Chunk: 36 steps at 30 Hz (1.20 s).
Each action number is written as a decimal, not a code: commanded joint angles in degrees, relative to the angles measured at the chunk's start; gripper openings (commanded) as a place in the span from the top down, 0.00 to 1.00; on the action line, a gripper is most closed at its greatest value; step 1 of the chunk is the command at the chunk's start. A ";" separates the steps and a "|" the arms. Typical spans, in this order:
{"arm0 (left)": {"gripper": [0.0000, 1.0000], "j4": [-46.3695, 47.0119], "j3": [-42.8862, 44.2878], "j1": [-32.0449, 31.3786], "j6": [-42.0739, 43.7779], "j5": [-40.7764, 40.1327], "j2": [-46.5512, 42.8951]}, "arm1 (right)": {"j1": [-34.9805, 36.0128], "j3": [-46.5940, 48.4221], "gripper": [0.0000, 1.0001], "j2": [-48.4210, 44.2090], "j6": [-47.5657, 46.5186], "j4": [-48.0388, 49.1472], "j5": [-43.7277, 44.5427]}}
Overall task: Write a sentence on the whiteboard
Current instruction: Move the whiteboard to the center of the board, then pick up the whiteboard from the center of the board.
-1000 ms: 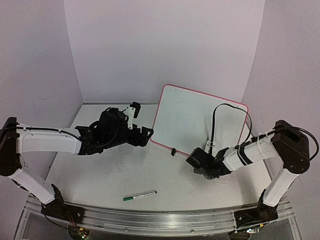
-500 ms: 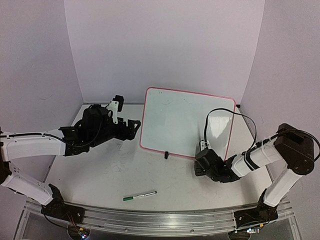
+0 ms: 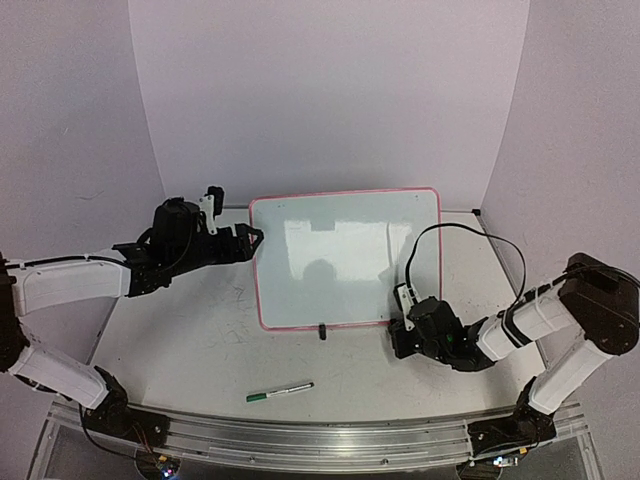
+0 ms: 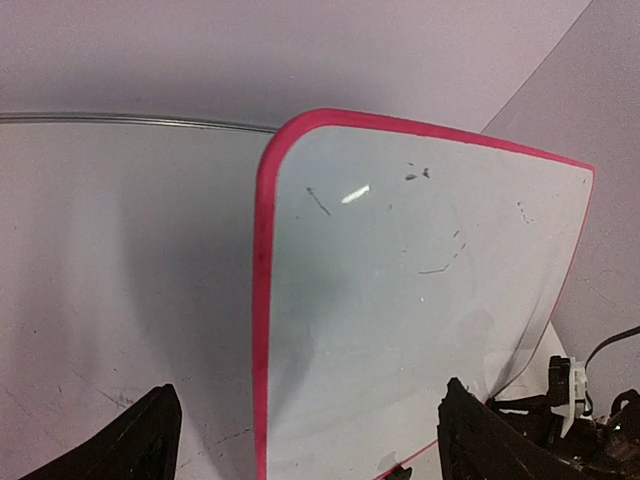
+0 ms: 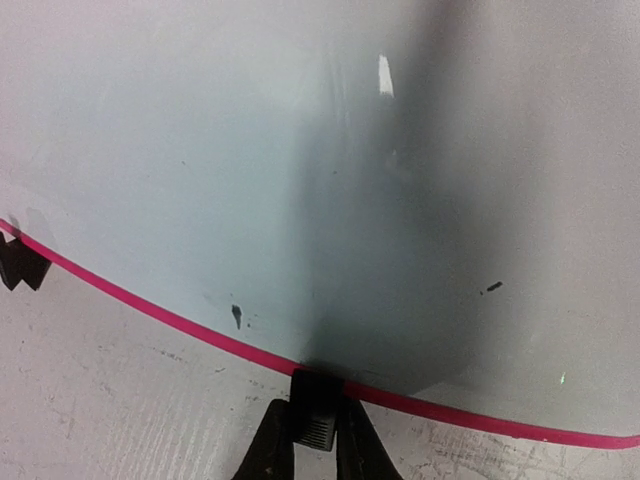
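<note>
The whiteboard (image 3: 345, 255), pink-framed, stands upright near the table's middle, facing the arms. Its face (image 4: 420, 300) carries only a few small dark marks; no sentence shows on it. My right gripper (image 3: 398, 328) is low at the board's bottom right corner. In the right wrist view it (image 5: 317, 425) is shut on a black clip foot (image 5: 320, 395) under the pink bottom edge. My left gripper (image 3: 250, 240) is open at the board's upper left edge. In the left wrist view the pink edge runs between its spread fingers (image 4: 150, 435), unclamped.
A green-capped marker (image 3: 280, 391) lies on the table near the front, between the two arms. The board's other clip foot (image 3: 322, 330) rests on the table. Purple walls close in the back and sides.
The board has swung from angled and right of centre to square-on and further left, with the right gripper following at its foot. The left arm has drawn back to the left.
</note>
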 commanded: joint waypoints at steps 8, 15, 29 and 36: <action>0.16 10.29 -0.34 4.04 -5.41 15.61 7.98 | -1.36 -1.78 0.88 -2.54 7.54 -0.30 -0.04; 0.38 14.29 -0.09 4.46 -5.44 19.43 12.96 | -1.36 0.19 0.48 -7.48 12.44 -9.91 0.70; 0.86 22.25 2.35 2.43 -3.48 25.52 21.14 | 2.74 5.64 0.31 -17.37 14.04 -22.30 -1.58; 0.93 23.82 3.19 1.25 -0.21 26.24 25.23 | 2.77 6.94 0.25 -21.69 12.90 -23.41 -0.23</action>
